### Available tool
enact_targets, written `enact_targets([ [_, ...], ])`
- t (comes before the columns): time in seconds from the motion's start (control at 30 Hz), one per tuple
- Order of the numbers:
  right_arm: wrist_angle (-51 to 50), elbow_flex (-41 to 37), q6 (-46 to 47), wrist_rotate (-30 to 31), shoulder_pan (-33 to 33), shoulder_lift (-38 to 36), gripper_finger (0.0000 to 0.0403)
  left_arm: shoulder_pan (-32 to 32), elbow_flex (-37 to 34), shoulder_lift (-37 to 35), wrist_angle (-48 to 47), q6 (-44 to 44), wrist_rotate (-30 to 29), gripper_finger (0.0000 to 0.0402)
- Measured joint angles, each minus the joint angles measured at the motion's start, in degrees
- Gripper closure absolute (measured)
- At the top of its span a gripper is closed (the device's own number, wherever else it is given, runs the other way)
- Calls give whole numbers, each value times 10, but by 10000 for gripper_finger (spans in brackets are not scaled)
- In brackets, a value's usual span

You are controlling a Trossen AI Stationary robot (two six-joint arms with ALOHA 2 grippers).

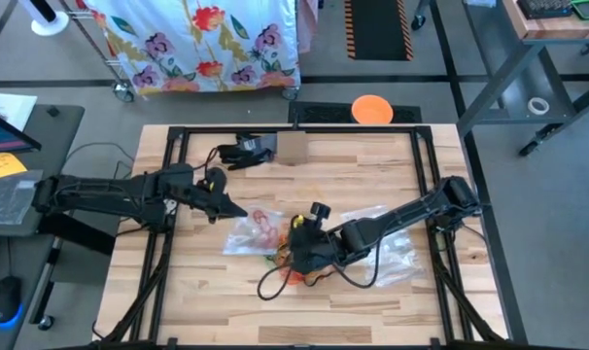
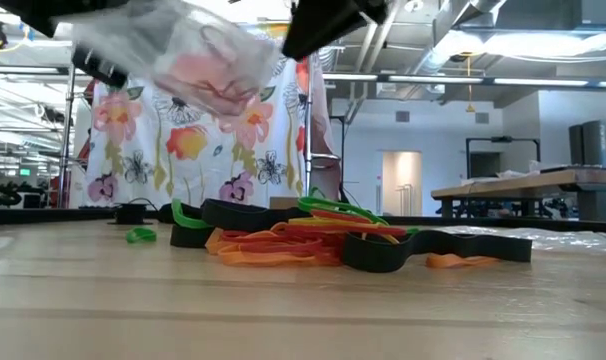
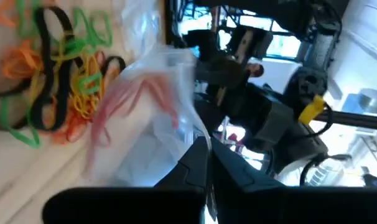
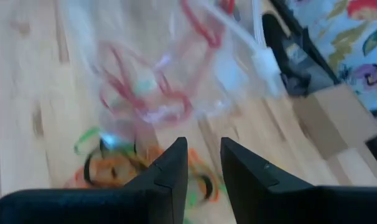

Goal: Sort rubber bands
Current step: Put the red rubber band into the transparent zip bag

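On the left side of the table (image 1: pixel 197 292), the left gripper (image 1: pixel 238 211) is seen with its fingers (image 3: pixel 198 163) clenched on the edge of a clear plastic bag (image 1: pixel 256 231). The bag is held lifted above the wood, probably so that its mouth stays reachable for filling. Some red rubber bands (image 3: pixel 139 93) are already seen inside it.

Near the middle of the table, just beside the bag, the pile of loose rubber bands (image 2: pixel 303 240) is lying on the wood: orange, red, green, yellow and black loops, all tangled together. One small green band (image 2: pixel 140 235) is lying apart from the pile.

To the right, the right gripper (image 1: pixel 296 255) is placed over the pile. Its fingers (image 4: pixel 170 171) are parted a little, and nothing can be seen between them. Probably it is kept there to pick the next red band for the bag. A second clear bag (image 1: pixel 397 245) is lying flat under the right arm, perhaps waiting for another colour.
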Motion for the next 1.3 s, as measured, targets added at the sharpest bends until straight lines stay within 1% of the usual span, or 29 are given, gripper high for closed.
enact_targets([
  [0.03,-18,0,9,1,0,0,311,0,0,1,-11,-10,9,401],
  [0.1,-33,-17,23,9,-4,-11,314,-1,-1,1,-14,-1,18,402],
  [0.17,-12,-56,24,2,-17,-34,322,1,-1,0,-16,16,16,401],
  [0.2,21,-82,23,-15,-27,-51,328,4,-1,1,-16,20,19,401],
  [0.23,64,-110,17,-46,-41,-68,333,5,-1,1,-15,27,21,401],
  [0.27,133,-141,0,-83,-55,-84,339,7,-1,1,-12,39,27,402],
  [0.33,309,-196,-40,-196,-81,-107,347,9,0,1,-20,63,28,402],
  [0.4,443,-230,-78,-303,-99,-111,352,9,0,5,-35,71,28,402],
  [0.43,487,-236,-89,-341,-102,-111,353,9,0,9,-39,72,27,401],
  [0.47,501,-237,-100,-358,-103,-110,353,9,-1,10,-42,73,27,401],
  [0.5,509,-237,-113,-353,-102,-108,354,9,-1,10,-41,78,26,401],
  [0.57,524,-227,-120,-308,-101,-98,354,9,-1,10,-38,89,24,401],
  [0.63,519,-223,-136,-288,-103,-87,354,9,-1,15,-40,102,18,402],
  [0.83,518,-215,-159,-283,-102,-82,354,9,-1,29,-69,131,0,401],
  [0.9,487,-215,-156,-284,-102,-82,354,9,-1,34,-91,141,-4,402],
  [0.97,431,-216,-141,-284,-102,-81,354,8,-1,39,-107,149,-14,401],
  [1.03,385,-217,-131,-276,-101,-81,354,8,0,41,-134,150,-36,401],
  [1.07,373,-217,-130,-262,-100,-80,354,8,-1,41,-146,150,-54,401],
  [1.17,372,-217,-130,-221,-94,-80,354,10,0,46,-158,140,-128,401],
  [1.2,375,-217,-131,-218,-93,-81,354,15,-1,46,-162,133,-141,401],
  [1.3,375,-217,-131,-209,-89,-81,354,25,-1,45,-159,117,-149,401],
])
